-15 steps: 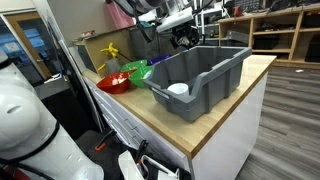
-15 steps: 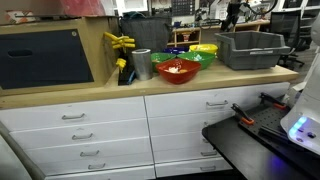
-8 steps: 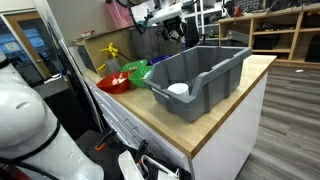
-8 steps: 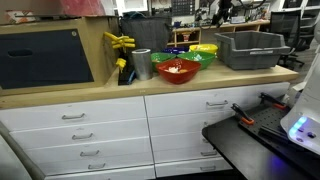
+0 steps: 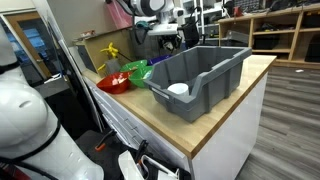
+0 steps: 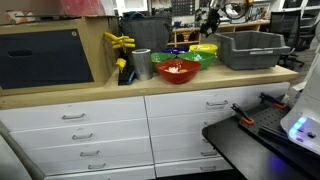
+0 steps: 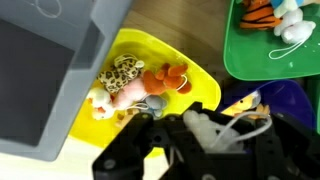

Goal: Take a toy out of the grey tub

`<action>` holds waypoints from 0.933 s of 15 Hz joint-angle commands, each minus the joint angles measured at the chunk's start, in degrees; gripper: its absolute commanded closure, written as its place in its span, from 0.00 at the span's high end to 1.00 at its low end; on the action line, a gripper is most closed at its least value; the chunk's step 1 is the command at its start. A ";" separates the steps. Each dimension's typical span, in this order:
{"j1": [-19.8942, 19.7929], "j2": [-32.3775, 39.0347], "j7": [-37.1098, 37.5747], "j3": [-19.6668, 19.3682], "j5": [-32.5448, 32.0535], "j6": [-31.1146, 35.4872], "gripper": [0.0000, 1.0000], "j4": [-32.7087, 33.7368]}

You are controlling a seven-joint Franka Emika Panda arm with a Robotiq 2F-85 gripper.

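The grey tub (image 5: 200, 72) stands on the wooden counter and shows in both exterior views (image 6: 250, 48); its corner is at the left of the wrist view (image 7: 45, 70). A white object (image 5: 178, 89) lies inside it near the low front. My gripper (image 7: 190, 125) is shut on a white soft toy with a white string (image 7: 208, 130). It hangs outside the tub, above a yellow bowl (image 7: 150, 48) that holds a spotted toy (image 7: 122, 73) and an orange toy (image 7: 165, 78). The gripper is high beside the tub in both exterior views (image 5: 165, 35) (image 6: 210, 25).
A green bowl (image 7: 250, 55) with a striped orange toy (image 7: 262, 12) and a blue bowl (image 7: 292, 100) lie close by. A red bowl (image 5: 114, 82), a green bowl (image 5: 137, 70) and a metal can (image 6: 141, 64) stand beside the tub. Drawers sit below the counter.
My gripper has moved away from above the tub toward the bowls, with the white toy in it. The tub and bowls have not moved.
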 commanded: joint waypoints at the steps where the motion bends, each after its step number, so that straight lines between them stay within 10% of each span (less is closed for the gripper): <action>1: -0.99 5.60 -0.54 2.18 3.25 -0.15 0.00 5.33; 14: -2.47 14.12 0.62 7.50 3.70 0.71 0.00 15.28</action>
